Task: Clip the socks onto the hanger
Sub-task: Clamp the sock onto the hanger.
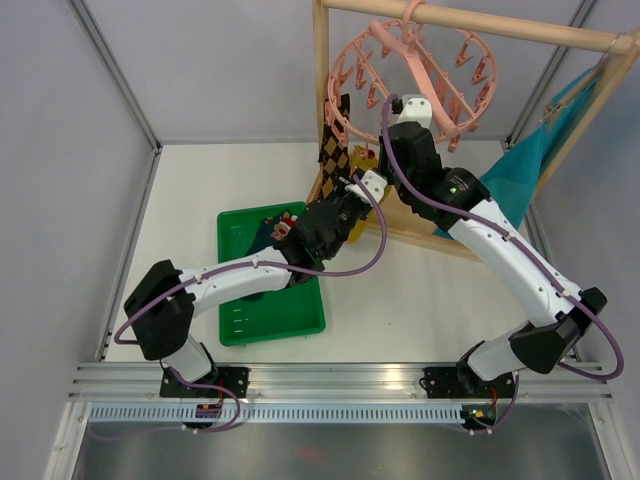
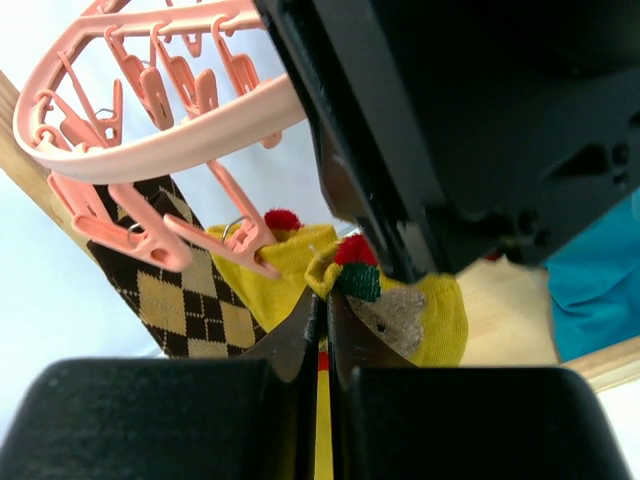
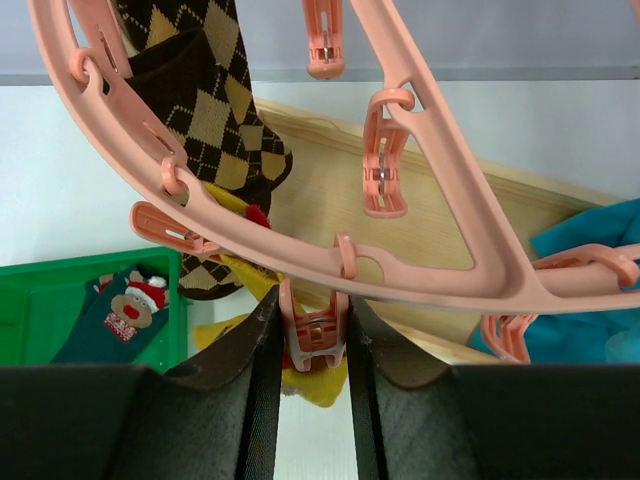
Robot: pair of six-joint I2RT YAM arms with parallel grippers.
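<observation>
The round pink hanger (image 1: pixel 410 70) hangs from the wooden rack's bar. A brown-and-tan argyle sock (image 1: pixel 337 150) hangs clipped at its left side, and shows in the left wrist view (image 2: pixel 180 290) and the right wrist view (image 3: pixel 215 110). My left gripper (image 1: pixel 362 182) (image 2: pixel 325 300) is shut on a mustard-yellow sock (image 2: pixel 440 310) with a red-green figure, held up just under the ring (image 2: pixel 170 140). My right gripper (image 1: pixel 393 104) (image 3: pixel 310 340) is shut on a pink clip (image 3: pixel 314 335) and squeezes it, with the yellow sock (image 3: pixel 325 385) right below.
A green tray (image 1: pixel 265 320) lies on the table under the left arm, with a dark teal sock (image 3: pixel 120 310) in it. The wooden rack frame (image 1: pixel 322 120) stands behind. A large teal cloth (image 1: pixel 520 170) hangs at the right. My right arm (image 2: pixel 480 130) is close above my left gripper.
</observation>
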